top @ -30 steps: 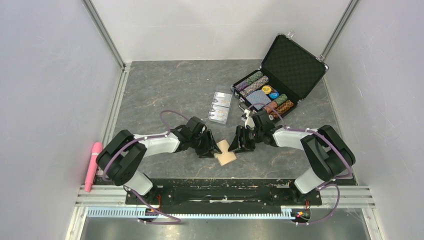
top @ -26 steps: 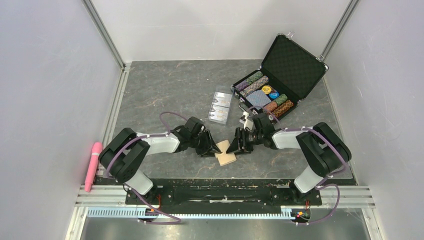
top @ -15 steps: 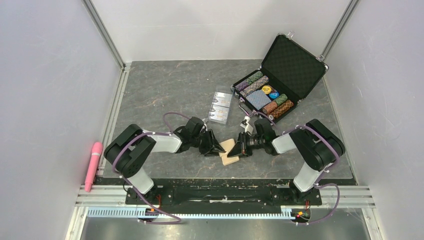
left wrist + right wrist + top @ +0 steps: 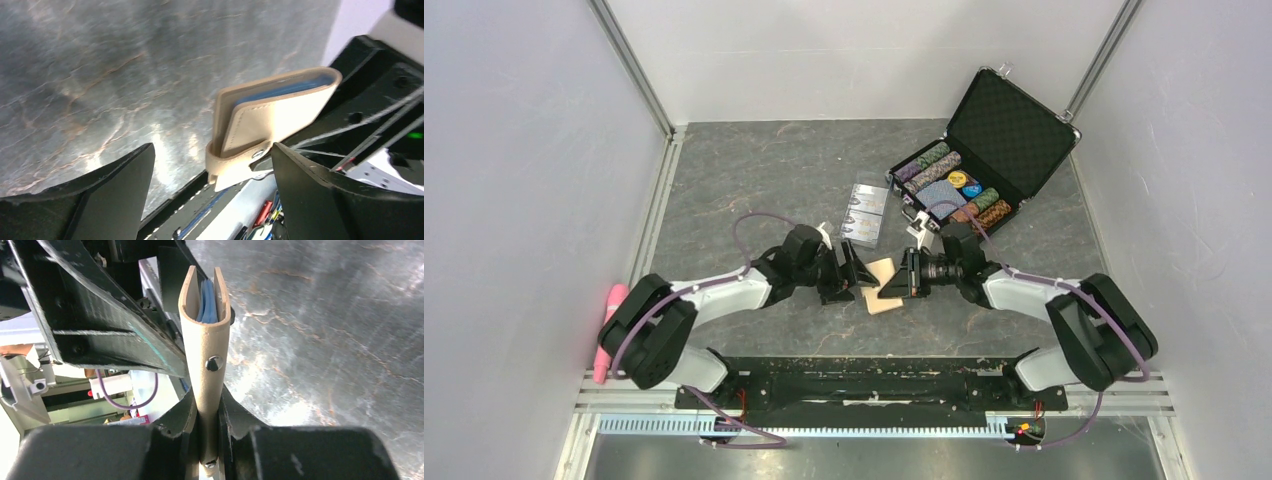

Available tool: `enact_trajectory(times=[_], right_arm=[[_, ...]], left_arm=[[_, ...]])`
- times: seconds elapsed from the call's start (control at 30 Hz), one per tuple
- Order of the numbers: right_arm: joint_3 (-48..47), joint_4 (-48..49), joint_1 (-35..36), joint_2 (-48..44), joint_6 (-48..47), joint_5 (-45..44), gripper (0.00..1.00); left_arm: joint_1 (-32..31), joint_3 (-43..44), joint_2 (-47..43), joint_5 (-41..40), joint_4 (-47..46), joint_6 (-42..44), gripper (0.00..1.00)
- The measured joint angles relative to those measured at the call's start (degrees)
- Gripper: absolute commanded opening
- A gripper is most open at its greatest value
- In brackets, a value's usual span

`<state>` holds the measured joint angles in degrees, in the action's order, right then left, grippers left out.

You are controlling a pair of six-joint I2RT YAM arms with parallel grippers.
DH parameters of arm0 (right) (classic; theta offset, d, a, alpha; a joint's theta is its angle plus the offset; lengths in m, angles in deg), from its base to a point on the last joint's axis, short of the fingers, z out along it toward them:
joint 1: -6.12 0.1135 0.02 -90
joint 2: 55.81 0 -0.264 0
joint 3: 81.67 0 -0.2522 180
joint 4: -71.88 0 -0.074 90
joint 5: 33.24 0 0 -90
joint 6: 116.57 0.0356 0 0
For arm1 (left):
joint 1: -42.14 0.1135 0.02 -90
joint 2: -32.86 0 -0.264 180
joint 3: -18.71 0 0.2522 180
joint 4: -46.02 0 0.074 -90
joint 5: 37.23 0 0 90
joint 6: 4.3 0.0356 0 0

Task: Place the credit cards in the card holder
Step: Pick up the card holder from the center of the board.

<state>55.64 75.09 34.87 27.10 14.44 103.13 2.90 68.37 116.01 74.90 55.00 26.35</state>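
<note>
1. Tabletop (image 4: 754,180): there is one, grey and marbled, and it carries everything else.
2. Poker-chip case (image 4: 1009,125): there is one, black, standing lid-up at the far right. It is no part of this job.
3. End effectors: there are two.
   - The left end effector (image 4: 212,150) has its fingers spread wide and faces the card holder. I cannot tell whether it touches it.
   - The right end effector (image 4: 207,422) is clamped on the card holder's snap flap.
4. Card holder (image 4: 879,270): there is one, tan with blue lining showing at its open edge.
   - It is held up between the two arms, near the front middle of the tabletop, and seems to be lifted clear.
   - It likely handles light, soft and floppy, so it would swing from the flap.
   - A firmer hold would be on a cover edge away from the flap, so that the two holds can spread it open.
5. Credit cards (image 4: 865,215): there are several, overlapped too closely for an exact count.
   - They lie flat beyond the arms, near the case.
   - They look thin, stiff, glossy and probably slippery.
   - A pinch on an overhanging short edge looks the best hold.
</note>
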Motion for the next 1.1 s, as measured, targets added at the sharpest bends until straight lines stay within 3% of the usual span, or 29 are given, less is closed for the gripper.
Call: enact_trajectory(times=[0.07,0.17,0.27,0.33,0.4,0.47,0.57,0.67,0.73,0.8,0.9,0.93,1.1], right_arm=[[-0.02,0.37,0.0,-2.16,1.01,0.57,0.0],[-0.13,2.23,0.0,-4.07,3.17,2.14,0.0],[-0.5,4.57,0.0,-4.66,5.92,4.42,0.06],[-0.87,5.86,0.0,-4.74,7.45,5.64,0.15],[-1.38,5.92,-0.42,-5.09,8.24,6.29,0.25],[-1.81,4.81,-0.68,-5.4,8.46,6.38,0.3],[-2.01,3.87,-1.31,-6.88,8.48,6.82,0.31],[-2.01,3.76,-2.86,-9.03,8.48,7.89,0.22],[-2.01,3.96,-3.67,-10.25,8.55,8.85,0.01],[-2.08,4.52,-3.85,-10.78,8.39,9.75,0.0],[-2.12,4.7,-3.85,-10.8,8.68,10.86,0.0],[-2.12,4.72,-3.87,-10.8,8.66,11.04,0.0],[-3.41,0.22,-3.93,-10.82,6.38,9.27,0.0]], left_arm=[[0.46,-0.35,-2.23,0.44,-1.79,-0.17,0.9],[1.16,-1.46,-5.62,1.14,-6.62,-1.05,0.8],[1.64,-2.1,-7.17,3.23,-12.13,-2.23,0.5],[1.68,-2.34,-7.26,4.24,-15.15,-3.5,0.26],[2.19,-3.15,-7.28,5.18,-17.51,-4.55,0.1],[2.32,-3.76,-7.98,5.42,-18.97,-5.31,0.03],[2.29,-4.7,-10.93,5.07,-19.21,-5.77,0.02],[2.32,-5.14,-14.99,4.39,-17.62,-5.77,0.03],[2.32,-5.16,-17.03,3.78,-16.79,-5.75,0.12],[2.32,-5.16,-17.9,3.65,-15.98,-5.73,0.21],[2.32,-5.03,-18.03,3.96,-14.27,-5.68,0.75],[2.32,-4.96,-18.03,3.93,-13.88,-5.27,0.85],[2.36,1.2,-18.01,2.21,-0.46,-1.49,0.93]])
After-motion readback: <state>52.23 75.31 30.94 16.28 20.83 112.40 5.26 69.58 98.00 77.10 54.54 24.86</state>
